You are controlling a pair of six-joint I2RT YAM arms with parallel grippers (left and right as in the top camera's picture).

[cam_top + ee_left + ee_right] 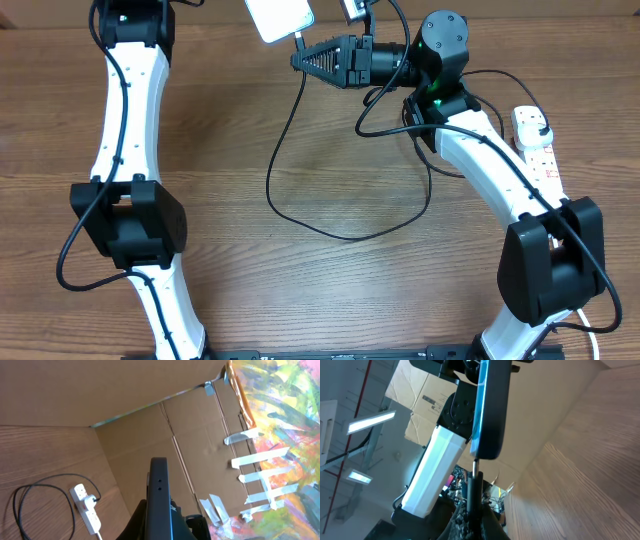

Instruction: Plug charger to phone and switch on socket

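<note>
My left gripper (165, 521) is shut on the phone (160, 492), holding it edge-on above the table. In the overhead view the phone (280, 17) glows pale at the top edge. My right gripper (298, 60) points left just below it, shut on the charger's connector tip (475, 467). In the right wrist view the tip touches the lower end of the phone (490, 410); I cannot tell whether it is seated. The black cable (300, 215) loops across the table to a plug (531, 122) in the white socket (540, 158) at the right.
Cardboard walls (150, 390) stand behind the table, one with tape strips and a painted sheet (285, 420). The socket (86, 510) with its plug also shows in the left wrist view. The left arm's white link (432, 472) sits well to the left of the phone.
</note>
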